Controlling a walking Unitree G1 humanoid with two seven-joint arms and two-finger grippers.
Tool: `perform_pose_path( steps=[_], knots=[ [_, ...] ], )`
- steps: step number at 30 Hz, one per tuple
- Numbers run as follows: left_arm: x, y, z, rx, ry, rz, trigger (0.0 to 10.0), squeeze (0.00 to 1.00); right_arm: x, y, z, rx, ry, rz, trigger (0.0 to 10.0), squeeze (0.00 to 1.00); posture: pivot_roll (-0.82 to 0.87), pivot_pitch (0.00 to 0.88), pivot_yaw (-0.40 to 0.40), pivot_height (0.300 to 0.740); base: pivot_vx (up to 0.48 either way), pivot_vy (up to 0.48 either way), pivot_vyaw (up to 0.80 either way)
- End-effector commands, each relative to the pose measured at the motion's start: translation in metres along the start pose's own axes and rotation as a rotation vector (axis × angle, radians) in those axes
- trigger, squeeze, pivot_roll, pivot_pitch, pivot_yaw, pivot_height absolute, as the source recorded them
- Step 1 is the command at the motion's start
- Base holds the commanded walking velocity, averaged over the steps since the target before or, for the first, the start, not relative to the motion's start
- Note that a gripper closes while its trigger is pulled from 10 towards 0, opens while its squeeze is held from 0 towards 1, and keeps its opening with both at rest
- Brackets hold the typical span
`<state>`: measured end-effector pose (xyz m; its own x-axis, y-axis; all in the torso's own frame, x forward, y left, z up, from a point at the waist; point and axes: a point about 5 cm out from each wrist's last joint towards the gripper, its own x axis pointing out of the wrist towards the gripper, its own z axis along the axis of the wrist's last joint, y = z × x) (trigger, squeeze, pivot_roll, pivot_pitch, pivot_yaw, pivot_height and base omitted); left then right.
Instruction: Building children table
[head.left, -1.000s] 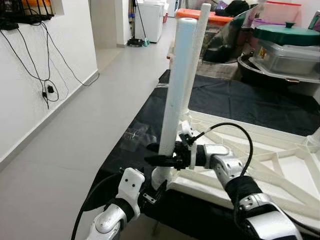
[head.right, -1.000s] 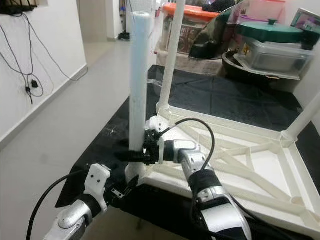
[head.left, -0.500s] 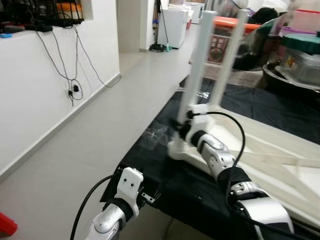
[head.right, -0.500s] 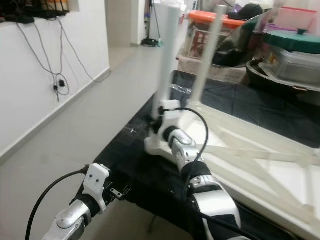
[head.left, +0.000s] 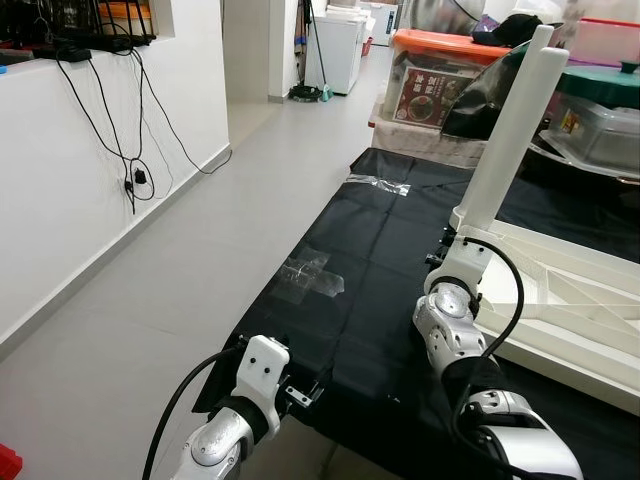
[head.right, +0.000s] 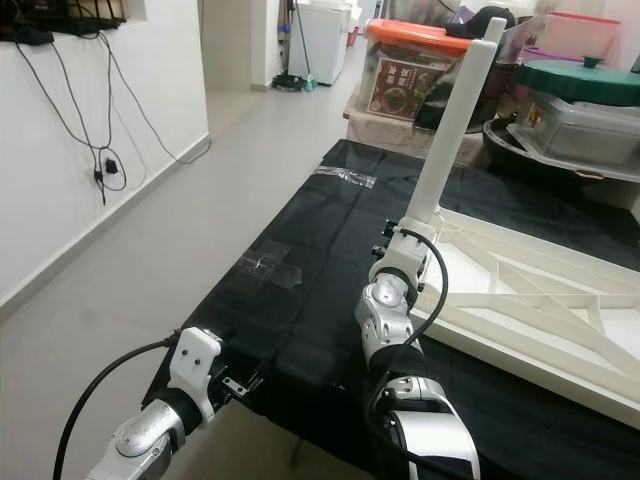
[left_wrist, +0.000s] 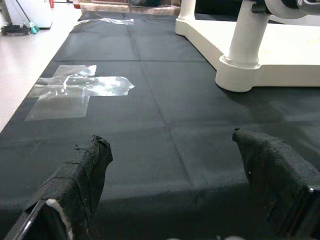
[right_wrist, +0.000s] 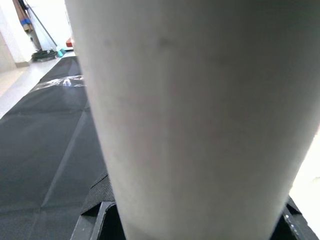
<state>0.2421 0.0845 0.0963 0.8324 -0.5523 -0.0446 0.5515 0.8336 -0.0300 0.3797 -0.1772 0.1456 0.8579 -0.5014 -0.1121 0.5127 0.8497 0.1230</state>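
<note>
The white children's table (head.left: 560, 300) lies upside down on a black cloth (head.left: 370, 260) spread on a work table. One white leg (head.left: 508, 130) stands upright from its near corner. My right gripper (head.left: 455, 240) is down at that leg's base. In the right wrist view the leg (right_wrist: 200, 110) sits between the black fingers (right_wrist: 95, 212), so the gripper is shut on it. My left gripper (left_wrist: 180, 170) hovers open low over the cloth's near edge, nothing between its fingers (left_wrist: 85, 175), and the leg's base (left_wrist: 245, 50) lies ahead of it.
A patch of clear tape (head.left: 310, 275) is stuck on the cloth. Behind the table stand an orange-lidded box (head.left: 440, 70) and a green-lidded tub (head.left: 600, 100). A white wall with hanging cables (head.left: 130, 170) runs along the left, with bare grey floor (head.left: 200, 260) beside the cloth.
The whole picture has shifted, so the camera moved: the table and leg now sit farther right and farther off. My right gripper stays on the leg. The left arm hangs as before.
</note>
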Motion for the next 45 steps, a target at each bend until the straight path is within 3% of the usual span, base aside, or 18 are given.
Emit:
perform_pose_path(
  steps=[1, 2, 3, 8, 9, 14, 18, 19, 20, 21, 28, 29, 36, 39, 42, 43, 44, 45],
  knots=[
    [0.000, -0.001, -0.004, -0.006, 0.019, -0.009, 10.0, 0.00, -0.005, -0.003, -0.025, 0.018, 0.120, -0.033, 10.0, 0.00, 0.15, 0.000, -0.095, 0.740, 0.000, 0.000, 0.00],
    [0.000, -0.001, -0.004, -0.007, 0.019, -0.010, 10.0, 0.00, -0.006, -0.003, -0.024, -0.003, 0.107, -0.045, 10.0, 0.00, 0.15, 0.000, -0.095, 0.740, 0.000, 0.000, 0.00],
    [0.000, -0.002, -0.005, -0.007, 0.020, -0.012, 10.0, 0.00, -0.006, -0.004, -0.024, -0.007, 0.087, -0.031, 10.0, 1.00, 0.15, 0.000, -0.095, 0.740, 0.000, 0.000, 0.00],
    [-0.001, -0.002, -0.005, -0.009, 0.021, -0.015, 10.0, 0.00, -0.006, -0.007, -0.023, -0.027, 0.059, -0.035, 10.0, 1.00, 0.15, 0.000, -0.095, 0.740, 0.000, 0.000, 0.00],
    [-0.001, -0.003, -0.006, -0.010, 0.022, -0.016, 10.0, 0.00, -0.006, -0.012, -0.023, -0.041, 0.051, -0.054, 10.0, 0.00, 0.15, 0.000, -0.092, 0.740, 0.000, 0.000, 0.00],
    [-0.001, -0.003, -0.006, -0.015, 0.023, -0.021, 10.0, 0.00, -0.005, -0.038, -0.021, -0.101, 0.025, -0.154, 10.0, 0.00, 0.14, 0.000, -0.087, 0.740, 0.000, 0.000, 0.00],
    [-0.001, -0.003, -0.006, -0.016, 0.023, -0.023, 10.0, 0.00, -0.005, -0.044, -0.020, -0.099, 0.020, -0.174, 10.0, 0.00, 0.13, 0.000, -0.084, 0.740, 0.000, 0.000, 0.00],
    [-0.001, -0.003, -0.005, -0.017, 0.023, -0.024, 10.0, 0.00, -0.006, -0.051, -0.019, -0.094, 0.012, -0.192, 7.6, 0.00, 0.13, 0.000, -0.079, 0.740, 0.000, 0.000, 0.00],
    [-0.001, -0.003, -0.005, -0.018, 0.022, -0.025, 10.0, 0.00, -0.006, -0.056, -0.018, -0.093, 0.008, -0.199, 7.6, 0.00, 0.12, 0.000, -0.072, 0.740, 0.000, 0.000, 0.00],
    [-0.001, -0.003, -0.005, -0.019, 0.022, -0.027, 10.0, 0.00, -0.010, -0.061, -0.017, -0.090, -0.006, -0.192, 0.0, 0.00, 0.12, 0.000, -0.069, 0.740, 0.000, 0.000, 0.00],
    [-0.001, -0.003, -0.005, -0.023, 0.023, -0.034, 10.0, 0.00, -0.028, -0.077, -0.018, -0.106, -0.014, -0.164, 0.0, 0.00, 0.09, 0.000, -0.042, 0.740, 0.000, 0.000, 0.00],
    [0.000, -0.003, -0.005, -0.025, 0.025, -0.040, 10.0, 0.00, -0.040, -0.084, -0.018, -0.119, -0.005, -0.123, 0.0, 0.00, 0.08, 0.000, -0.025, 0.740, 0.000, 0.000, 0.00],
    [0.000, -0.001, -0.005, -0.027, 0.031, -0.062, 10.0, 0.00, -0.065, -0.101, -0.015, -0.133, 0.031, 0.032, 0.0, 0.00, 0.04, 0.000, 0.018, 0.740, 0.000, 0.000, 0.00],
    [-0.001, -0.001, -0.005, -0.030, 0.035, -0.070, 10.0, 0.00, -0.069, -0.123, -0.013, -0.187, 0.020, 0.007, 0.0, 0.00, 0.04, 0.000, 0.028, 0.740, 0.000, 0.000, 0.00],
    [0.000, 0.000, -0.006, -0.030, 0.037, -0.072, 10.0, 0.00, -0.070, -0.132, -0.012, -0.216, 0.019, -0.014, 0.0, 0.00, 0.03, 0.000, 0.031, 0.740, 0.000, 0.000, 0.00],
    [0.000, 0.000, -0.006, -0.028, 0.038, -0.074, 10.0, 0.00, -0.070, -0.147, -0.014, -0.245, 0.050, -0.084, 0.0, 0.00, 0.04, 0.000, 0.027, 0.740, 0.000, 0.000, 0.00],
    [0.000, 0.000, -0.006, -0.028, 0.038, -0.074, 10.0, 0.00, -0.070, -0.147, -0.014, -0.245, 0.050, -0.084, 0.0, 0.00, 0.04, 0.000, 0.027, 0.740, 0.000, 0.000, 0.00],
    [0.000, 0.000, -0.005, -0.026, 0.039, -0.074, 10.0, 0.00, -0.071, -0.162, -0.017, -0.269, 0.098, -0.169, 8.9, 0.00, 0.04, 0.000, 0.026, 0.740, 0.000, 0.000, 0.00]
  ],
)
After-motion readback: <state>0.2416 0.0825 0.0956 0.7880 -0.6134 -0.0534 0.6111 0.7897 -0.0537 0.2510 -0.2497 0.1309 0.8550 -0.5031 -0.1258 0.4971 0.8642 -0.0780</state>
